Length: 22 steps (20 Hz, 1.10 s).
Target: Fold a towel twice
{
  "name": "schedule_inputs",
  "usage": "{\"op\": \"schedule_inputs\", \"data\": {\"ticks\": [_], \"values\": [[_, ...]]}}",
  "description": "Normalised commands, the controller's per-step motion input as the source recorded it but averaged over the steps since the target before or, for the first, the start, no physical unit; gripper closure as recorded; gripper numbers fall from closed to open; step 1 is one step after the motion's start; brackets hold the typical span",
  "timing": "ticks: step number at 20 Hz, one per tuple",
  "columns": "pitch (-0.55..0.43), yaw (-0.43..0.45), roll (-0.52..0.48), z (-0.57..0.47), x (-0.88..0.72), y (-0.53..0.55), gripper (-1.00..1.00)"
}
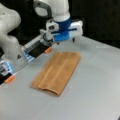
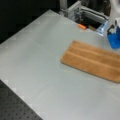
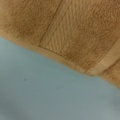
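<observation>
The gripper's jaws are spread wide open, and nothing hangs from it. In a front view it hovers above the table, just past the towel's far short edge and clear of the cloth.

Nearest the camera in a front view, the towel [image 1: 57, 72] ends in a rounded, doubled short end, with a soft lengthwise ridge running up its middle. It lies flat as a long, narrow strip, thicker than a single layer, on the grey table [image 1: 95, 85]. In a front view the same strip [image 2: 93, 60] stretches from the table's middle to the view's right edge, where the blue part of the gripper [image 2: 114, 37] sits above it.

Beyond the towel's far end, an orange tab [image 1: 48, 50] rests by the metal rail [image 1: 33, 45] at the table's back edge.

The wrist view shows only the towel's hem [image 3: 75, 35] with its ribbed band, lying on the table [image 3: 45, 95].
</observation>
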Motion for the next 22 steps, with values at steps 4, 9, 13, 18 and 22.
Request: {"op": "schedule_inputs", "data": {"ticks": [4,9,13,18,22], "values": [[0.195,0.241,-0.361,0.07,0.42,0.19,-1.00],[0.225,0.178,-0.228,0.14,0.41,0.17,-1.00],[0.247,0.209,-0.172,0.15,0.47,0.17,-1.00],[0.195,0.150,-0.144,0.10,0.50,0.15,-1.00],[0.093,0.082,-0.043,0.05,0.39,0.13,-1.00]]}}
